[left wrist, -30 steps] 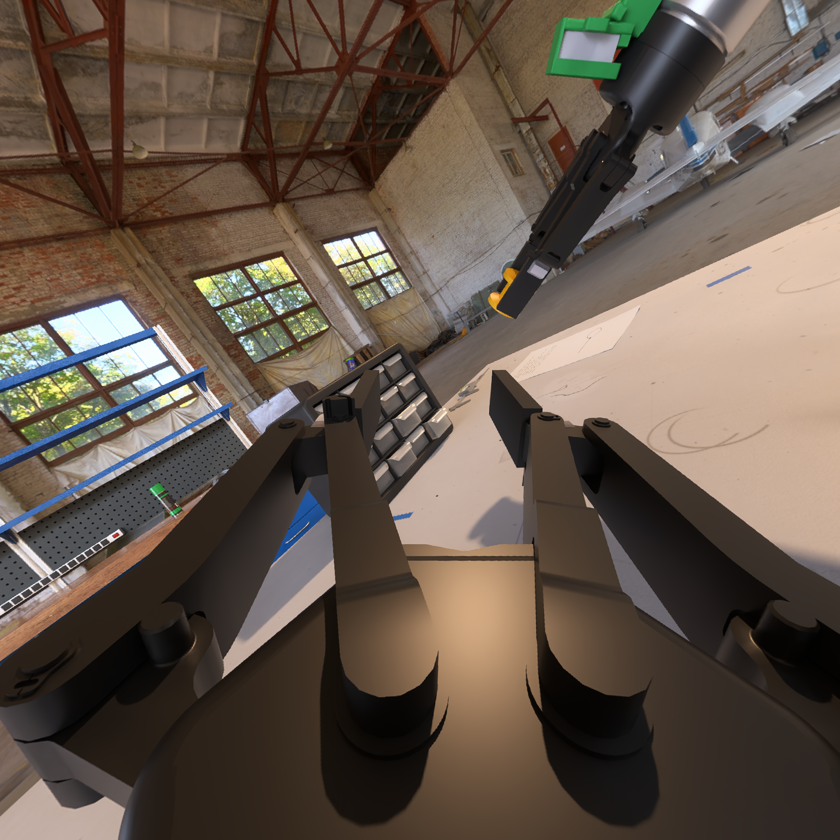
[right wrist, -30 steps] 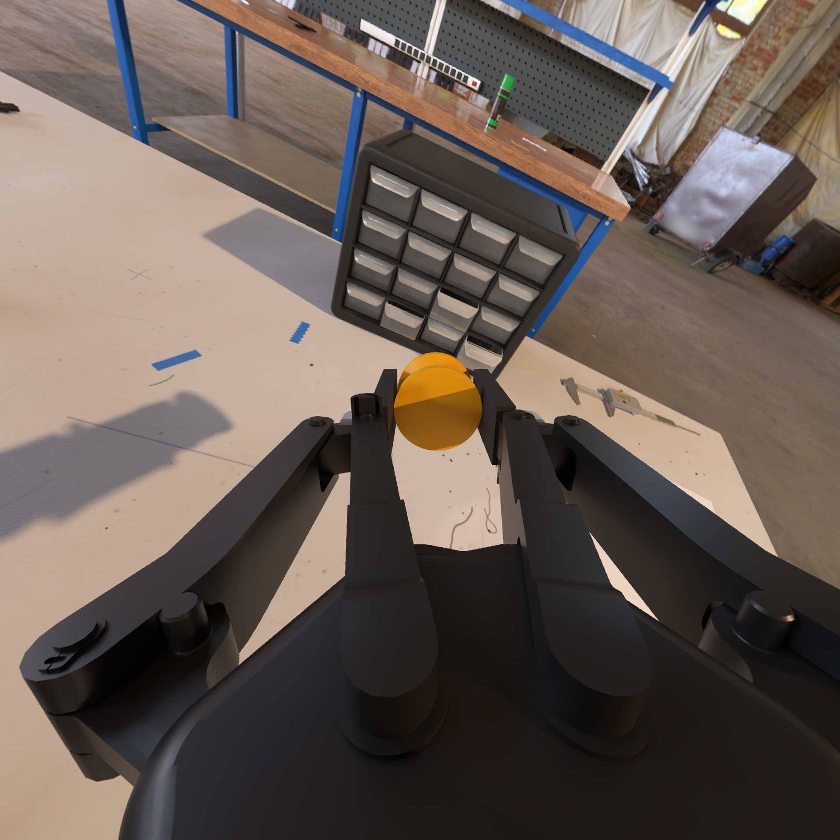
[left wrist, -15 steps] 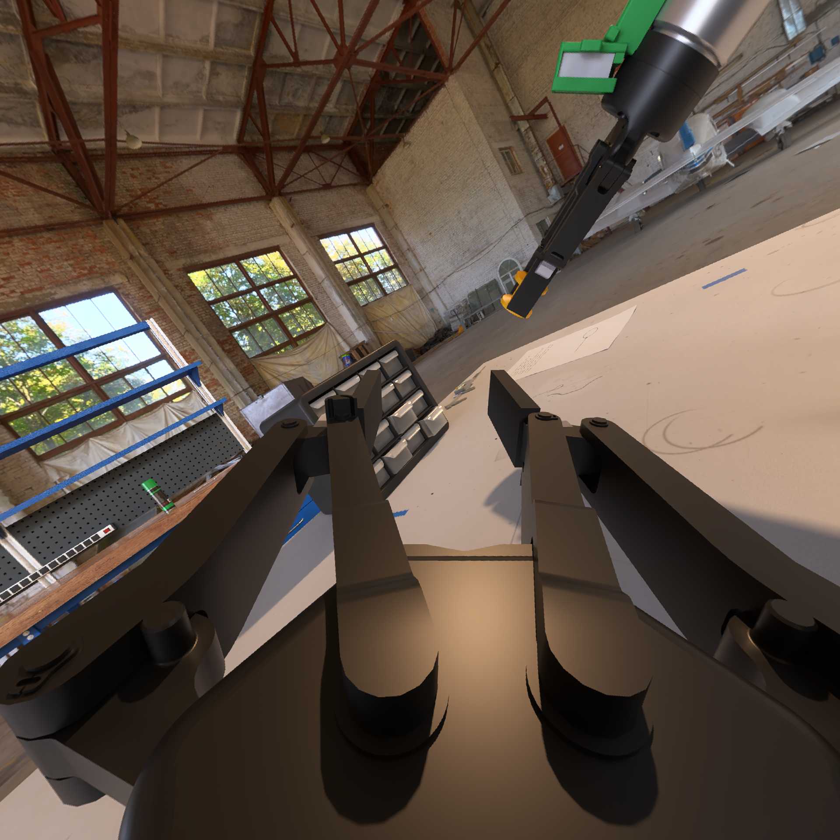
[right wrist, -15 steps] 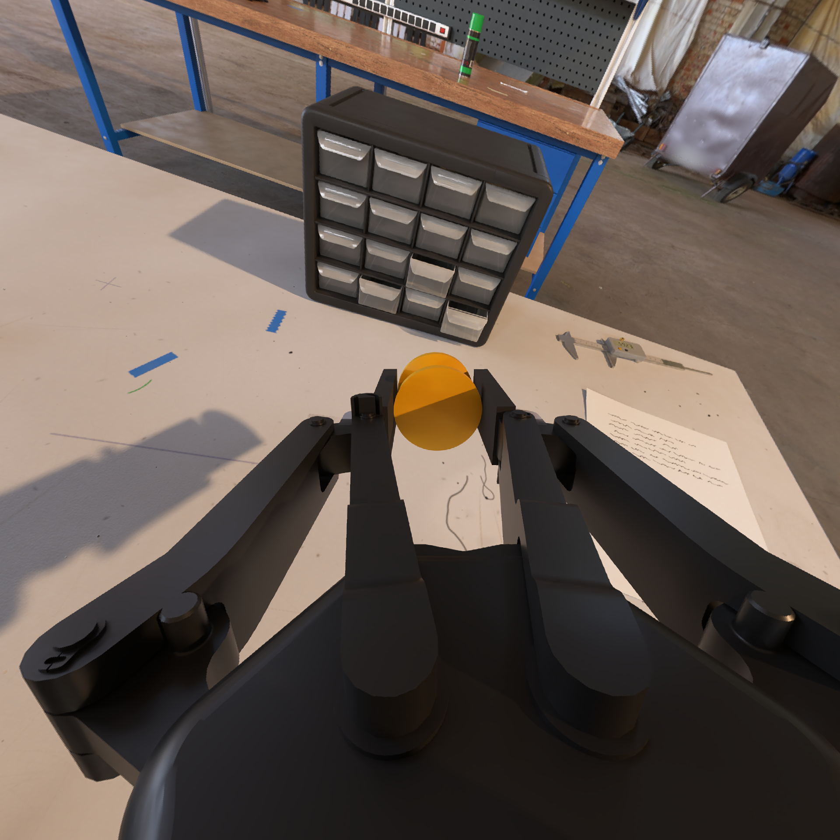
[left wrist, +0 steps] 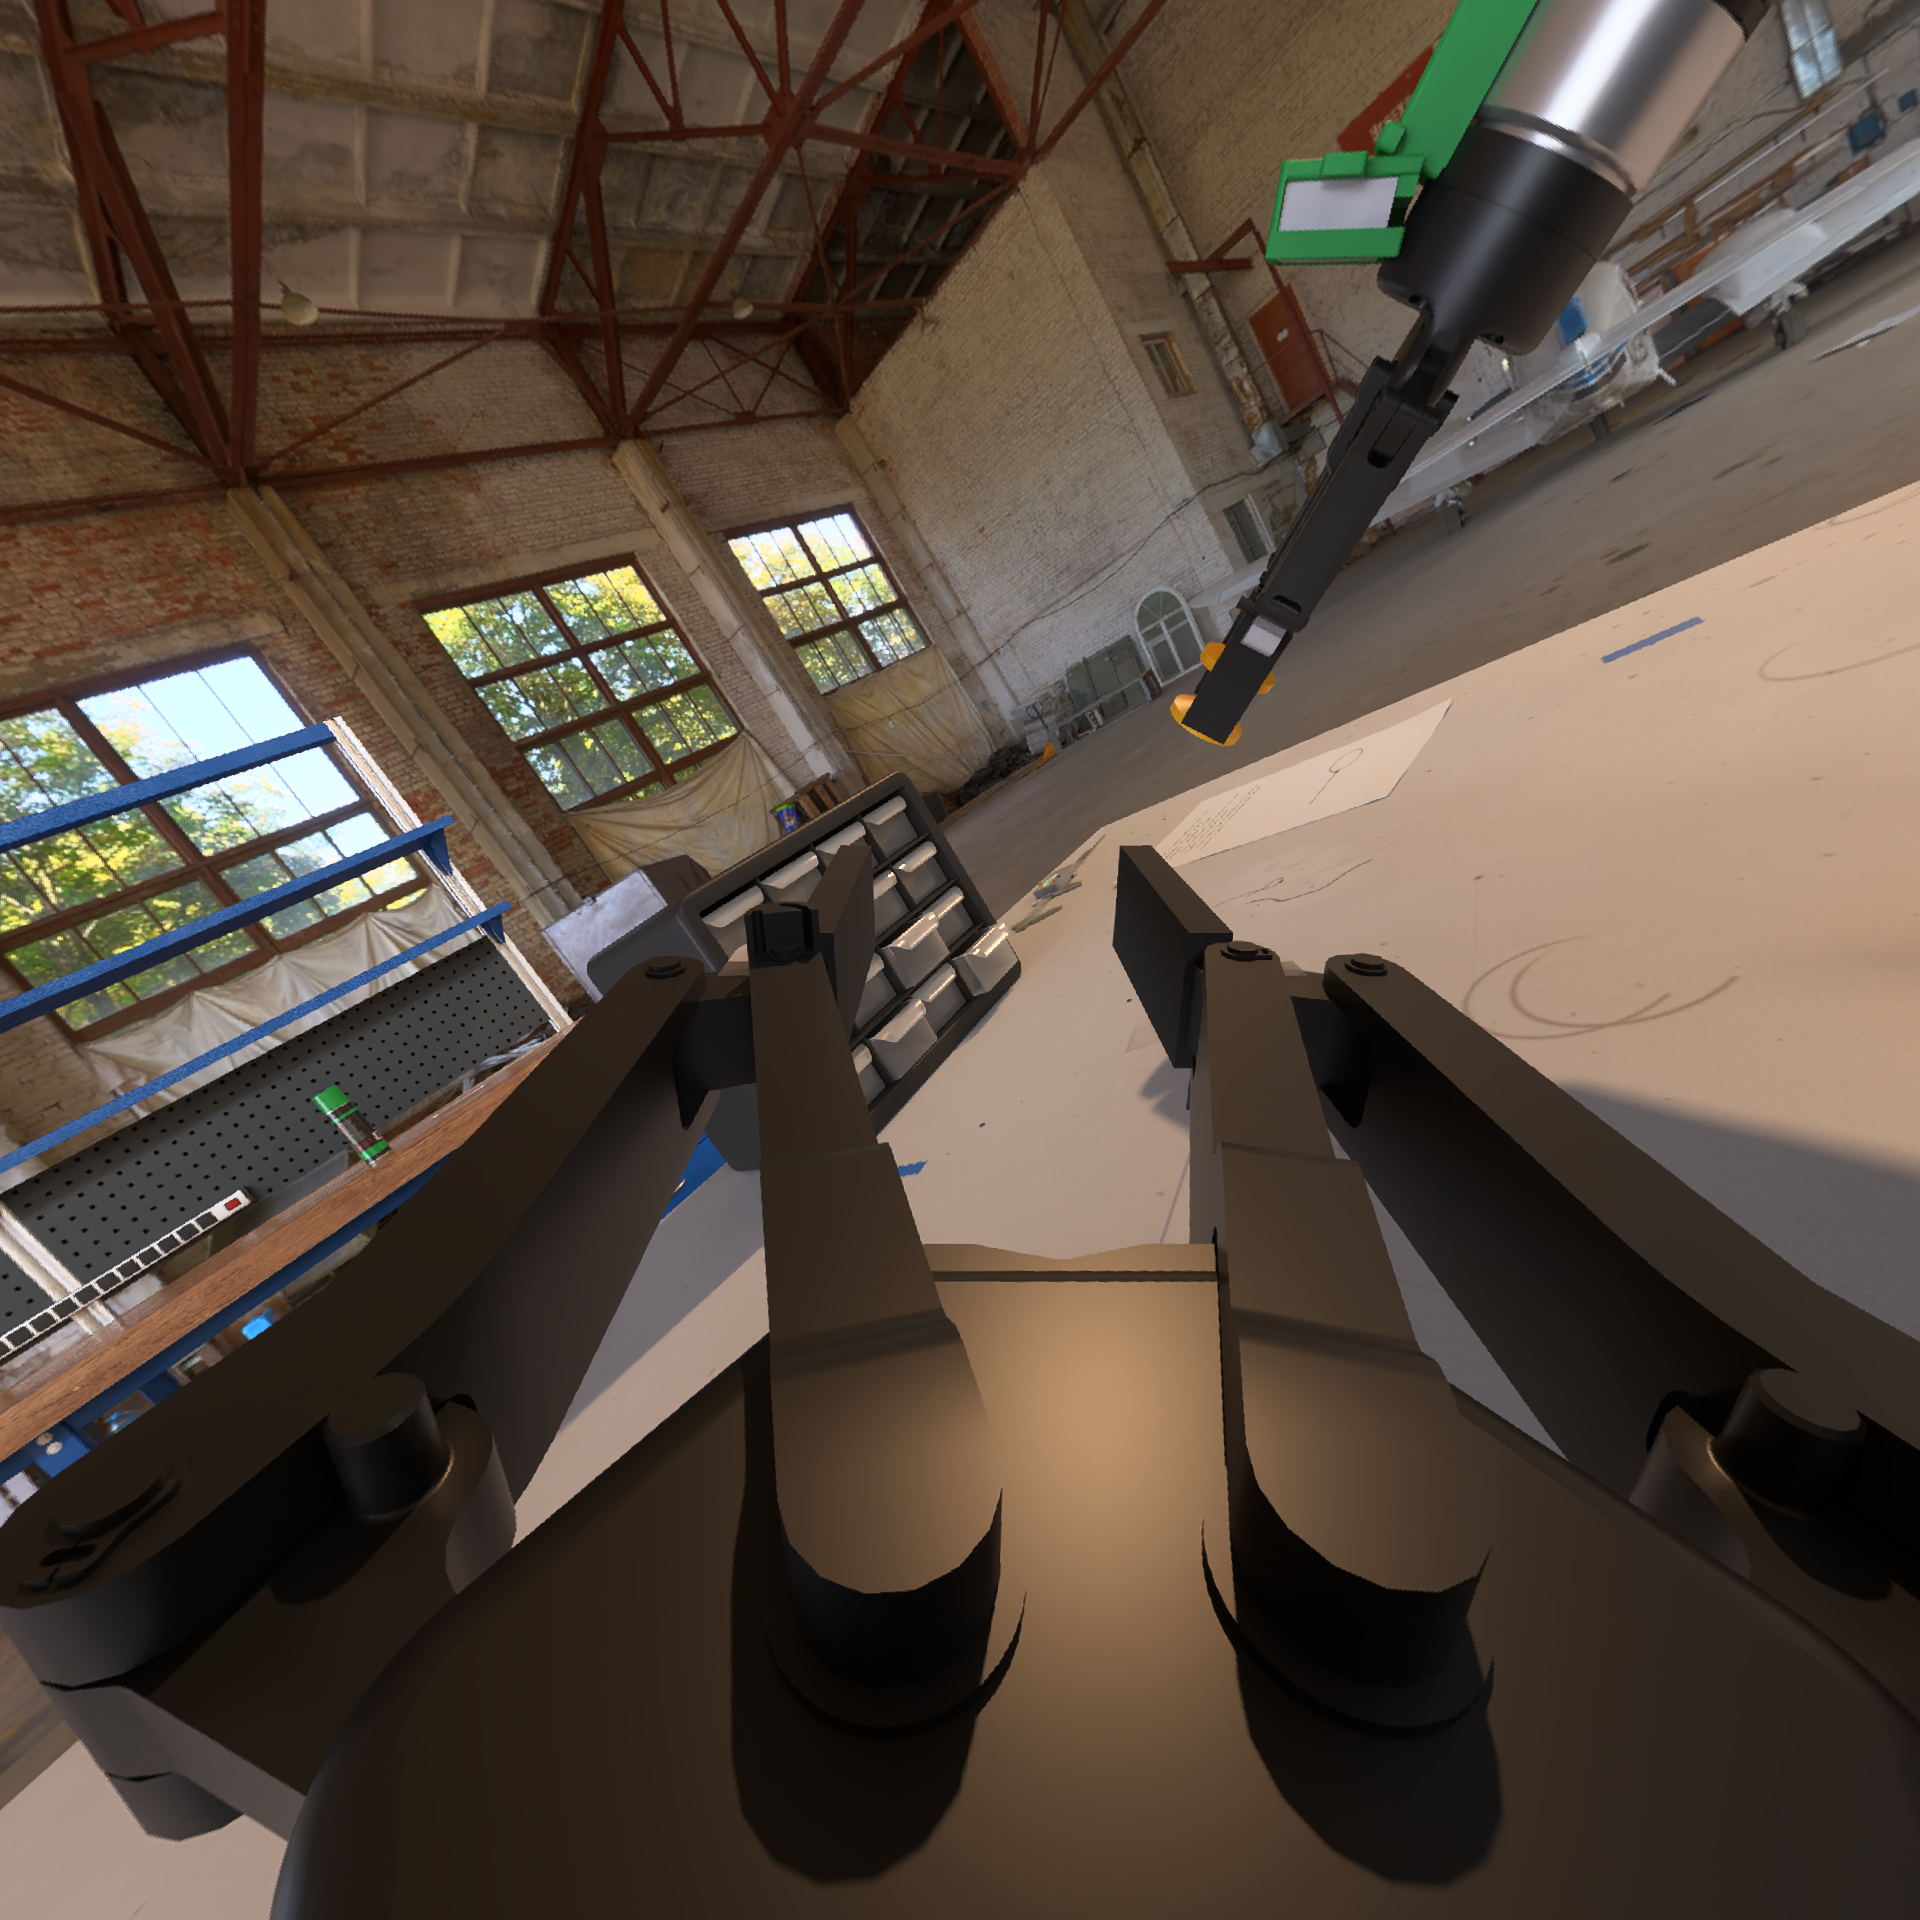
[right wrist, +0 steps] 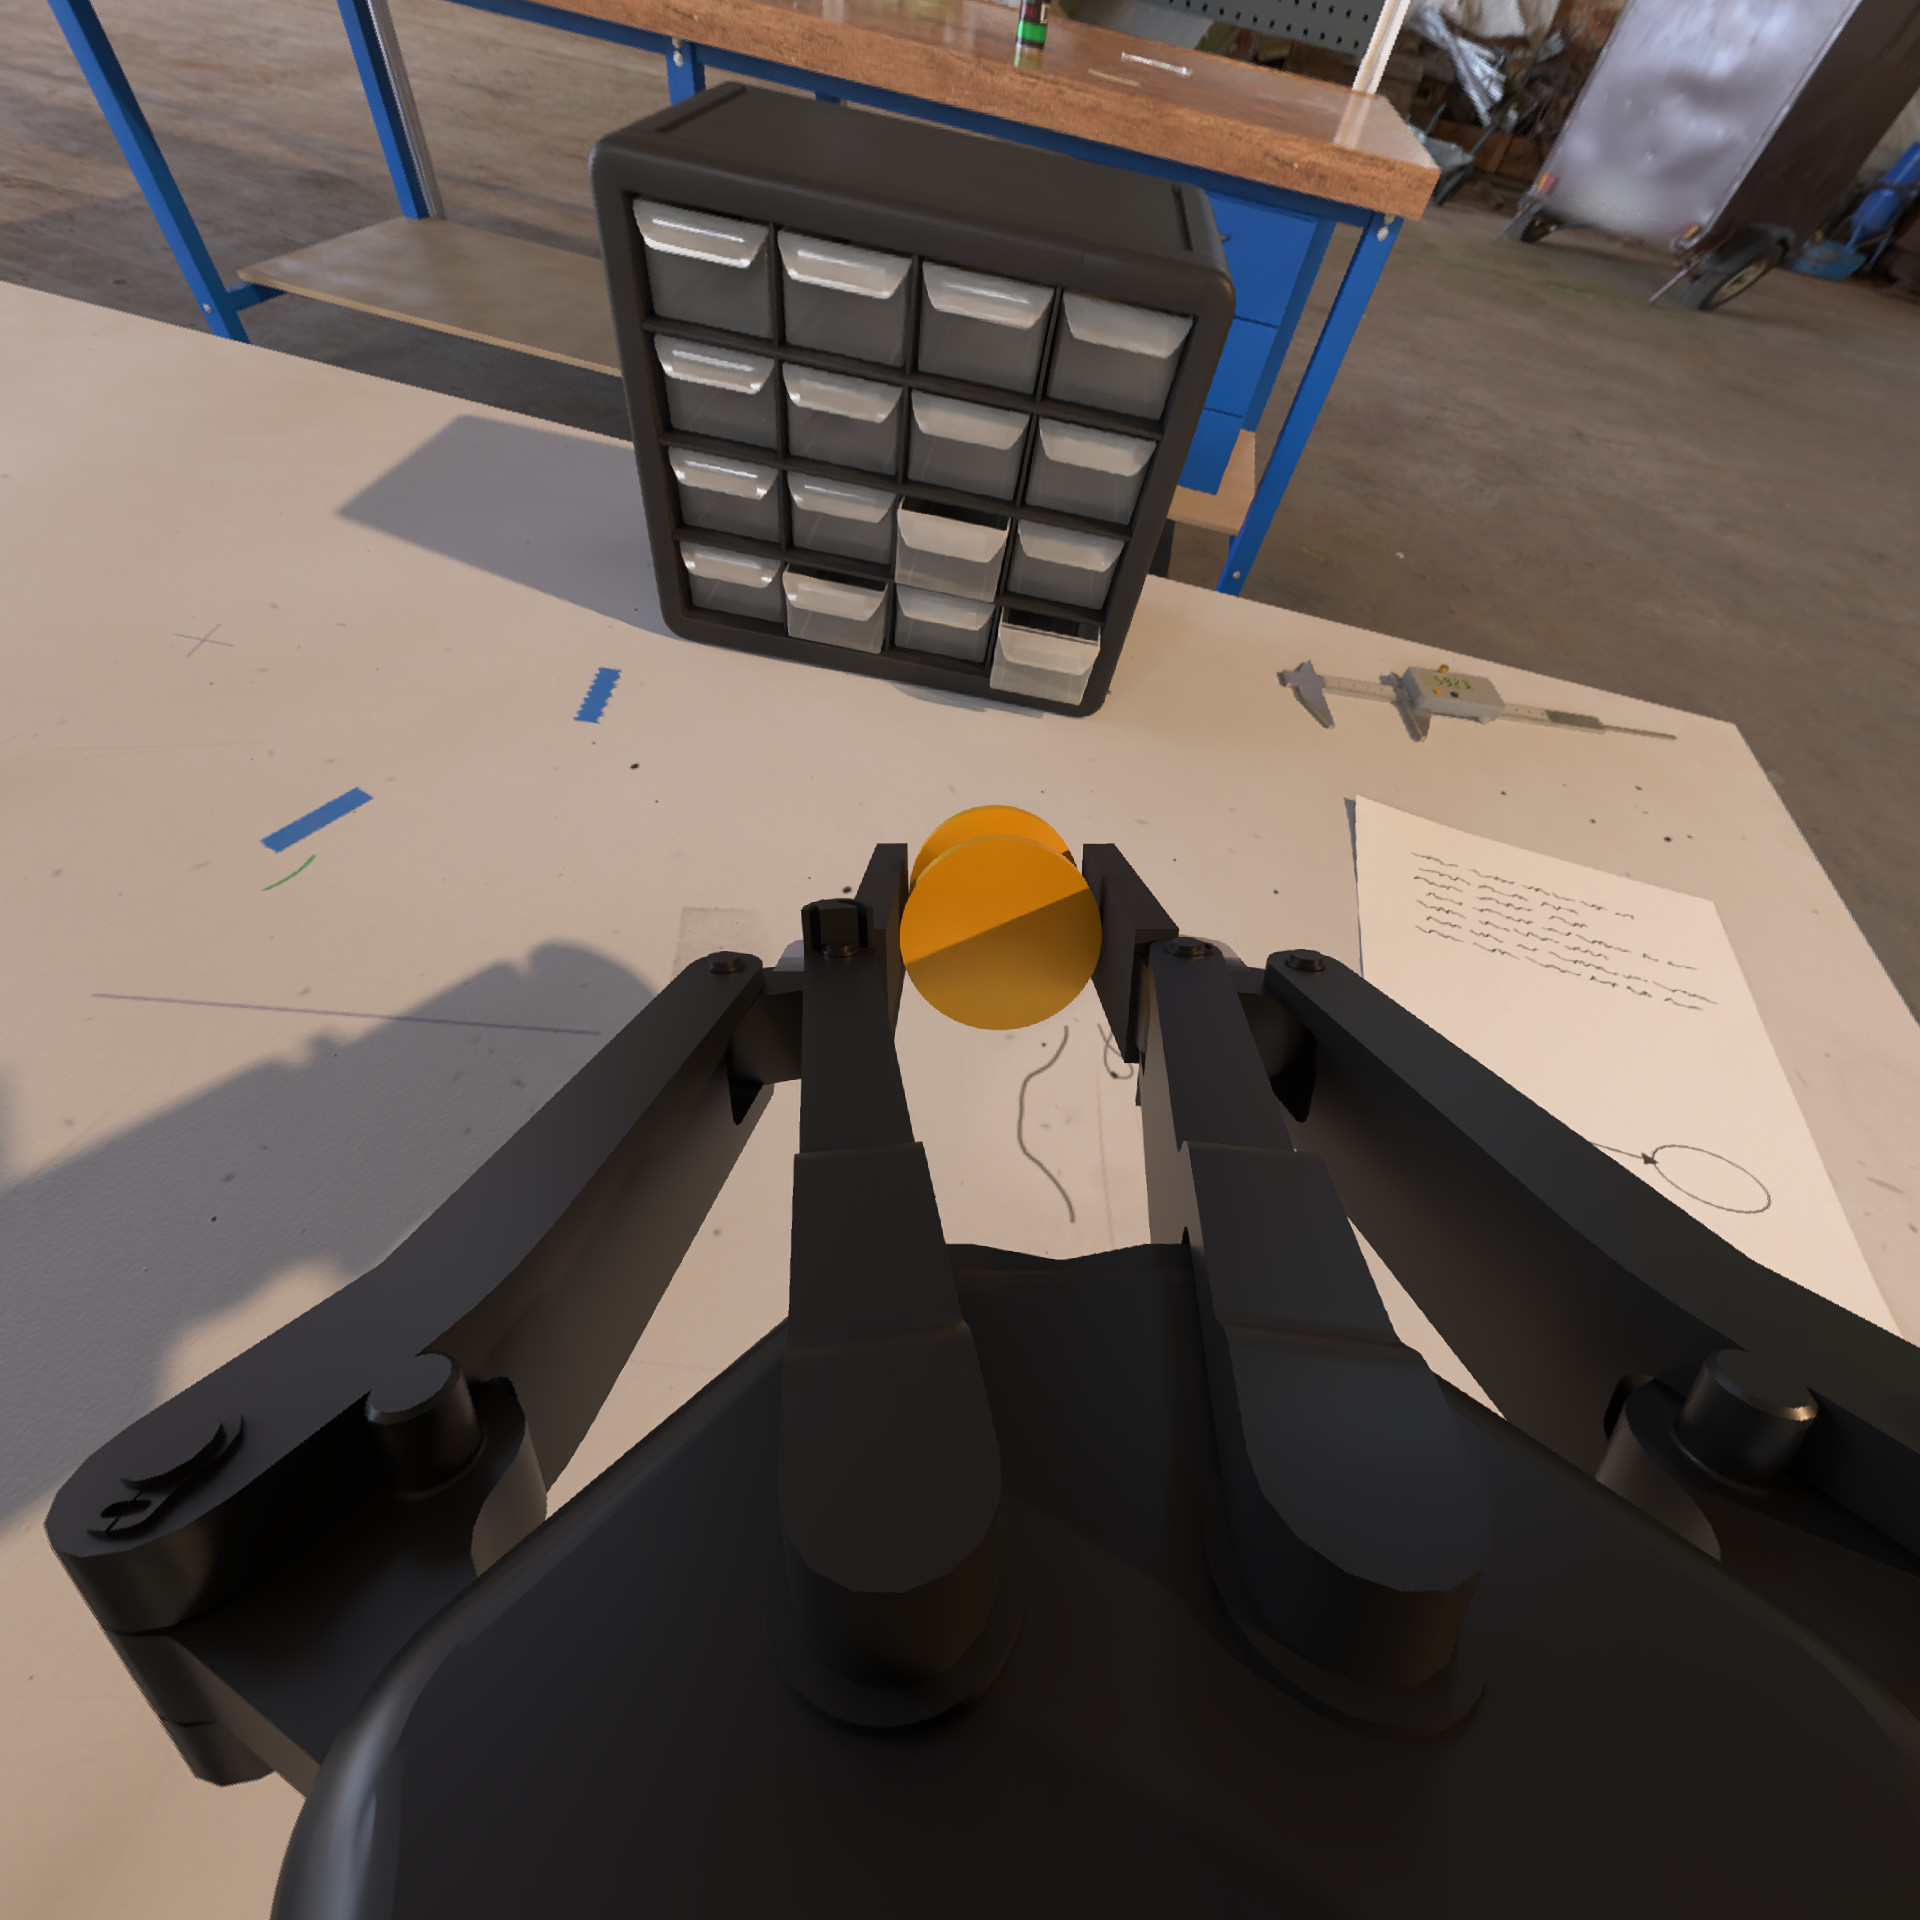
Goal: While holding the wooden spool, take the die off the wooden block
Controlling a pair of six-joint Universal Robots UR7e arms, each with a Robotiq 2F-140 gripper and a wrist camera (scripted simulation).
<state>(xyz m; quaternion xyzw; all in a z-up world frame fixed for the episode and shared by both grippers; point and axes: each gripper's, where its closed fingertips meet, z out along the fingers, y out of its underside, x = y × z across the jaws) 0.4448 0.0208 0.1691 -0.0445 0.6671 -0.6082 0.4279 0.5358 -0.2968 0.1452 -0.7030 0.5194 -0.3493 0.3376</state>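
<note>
Left wrist view is pointing up and across the tabletop (left wrist: pixel 1558 935): left gripper (left wrist: pixel 987 914) is sitting with its fingers (left wrist: pixel 1153 935) spread apart and nothing between them. Using the drawer cabinet (left wrist: pixel 894 935) as landmark, the gripper's tips are framing it, with the left finger overlapping its front. A paper sheet (left wrist: pixel 1309 800) is lying to the right of the cabinet, and above the sheet the right gripper (left wrist: pixel 1226 696) is hanging in the air, pinching something orange.

Right wrist view is confirming that: right gripper (right wrist: pixel 997 914) is clamping the wooden spool (right wrist: pixel 997 935), fingers (right wrist: pixel 1117 914) pressing on its sides, one round end facing the camera. The spool is being carried clear of the tabletop, in front of the cabinet and toward the camera. A caliper (right wrist: pixel 1444 696) is lying to the right of the cabinet, with the paper sheet nearer the camera than that. Blue tape marks (right wrist: pixel 312 821) are sitting to the cabinet's left.

Progress, as I'm reading it: the holding part is looking covered. The die and wooden block aren't showing in either view, so I'm judging the removal not yet started. The left arm is needing to find the block first.
</note>
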